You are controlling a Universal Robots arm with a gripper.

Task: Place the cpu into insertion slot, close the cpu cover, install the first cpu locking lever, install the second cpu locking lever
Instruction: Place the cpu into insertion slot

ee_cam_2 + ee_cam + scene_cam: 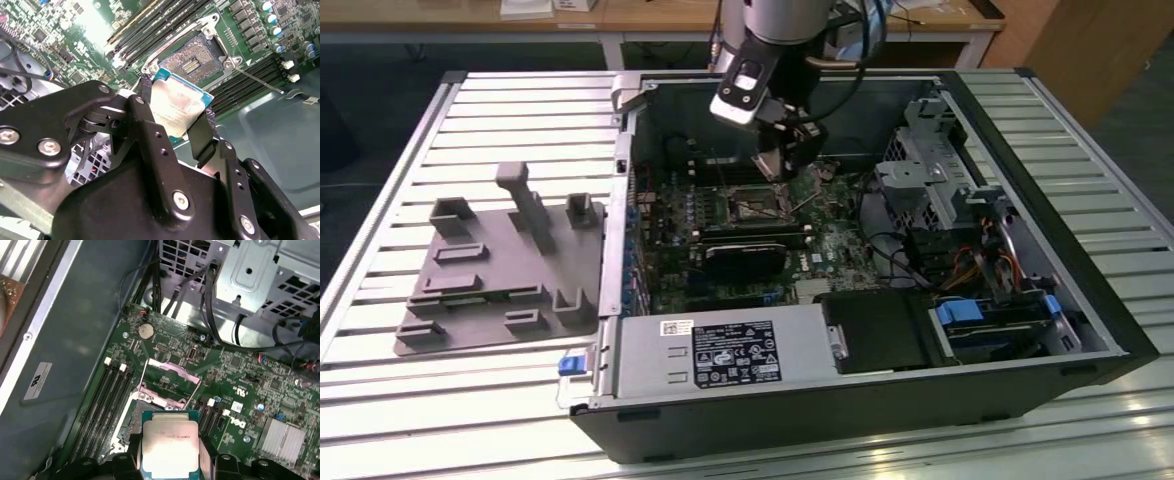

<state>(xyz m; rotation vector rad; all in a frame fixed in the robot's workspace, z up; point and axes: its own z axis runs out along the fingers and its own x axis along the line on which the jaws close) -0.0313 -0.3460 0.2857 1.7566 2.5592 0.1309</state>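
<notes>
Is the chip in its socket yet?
Out: the claw grips the chip clear of the socket, which lies bare.

1 cpu (170, 442), 1 insertion slot (192, 57), 1 mobo (165, 346)

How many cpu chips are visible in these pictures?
1. The cpu is gripped in the pincer, near the empty insertion slot. Other chips could be hidden.

Second wrist view: my fingers (150, 130) cover the chip's (177, 107) side edges. First wrist view: chip blocks pt of the socket (131, 415), & my fingers are cut off at the pic's edge.
</notes>
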